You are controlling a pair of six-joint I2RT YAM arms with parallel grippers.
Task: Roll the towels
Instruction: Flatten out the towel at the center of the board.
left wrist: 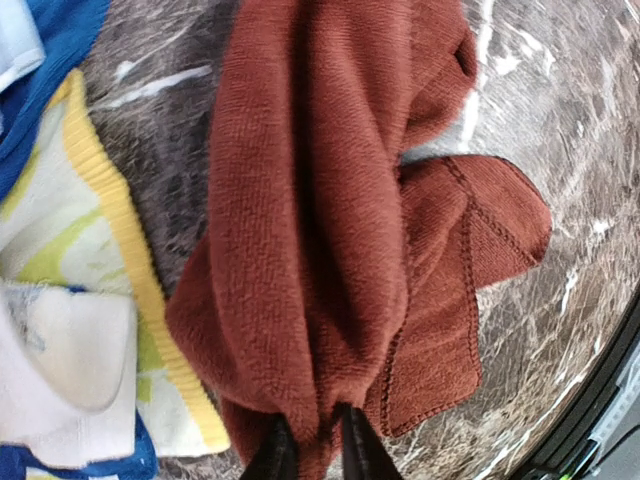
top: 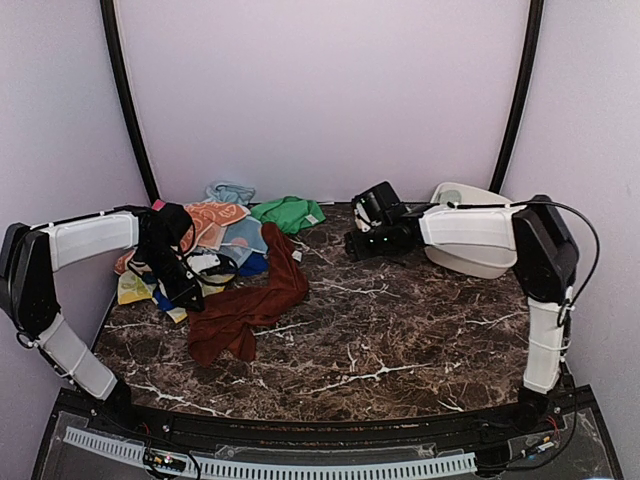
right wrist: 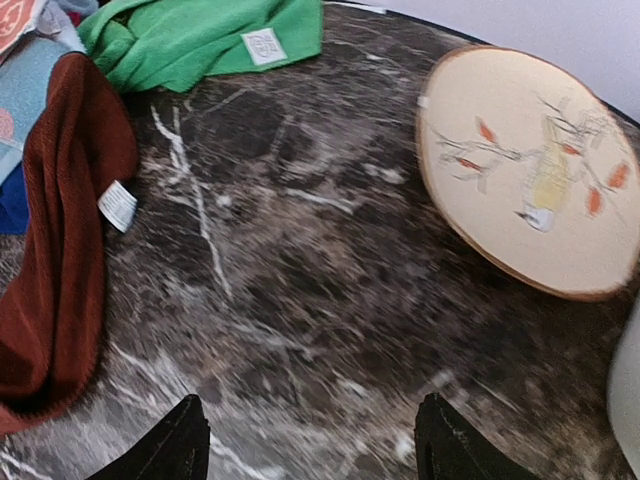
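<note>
A crumpled dark maroon towel (top: 250, 300) lies on the marble table, stretching from the towel pile toward the front. My left gripper (top: 190, 295) is at its left end. In the left wrist view the two fingers stand close together over the maroon towel (left wrist: 320, 200), but the left gripper (left wrist: 310, 440) is slightly open and not shut on it. My right gripper (top: 352, 240) hovers over bare marble at the back centre. It is open (right wrist: 310, 440) with nothing between its fingers. The maroon towel (right wrist: 60, 250) lies to its left.
A heap of coloured towels (top: 220, 235) sits at the back left, with a green towel (top: 288, 213) beside it. A yellow-and-white towel (left wrist: 60, 300) lies next to the maroon one. A white basin (top: 480, 265) and a cream patterned round dish (right wrist: 530, 170) are at the back right.
</note>
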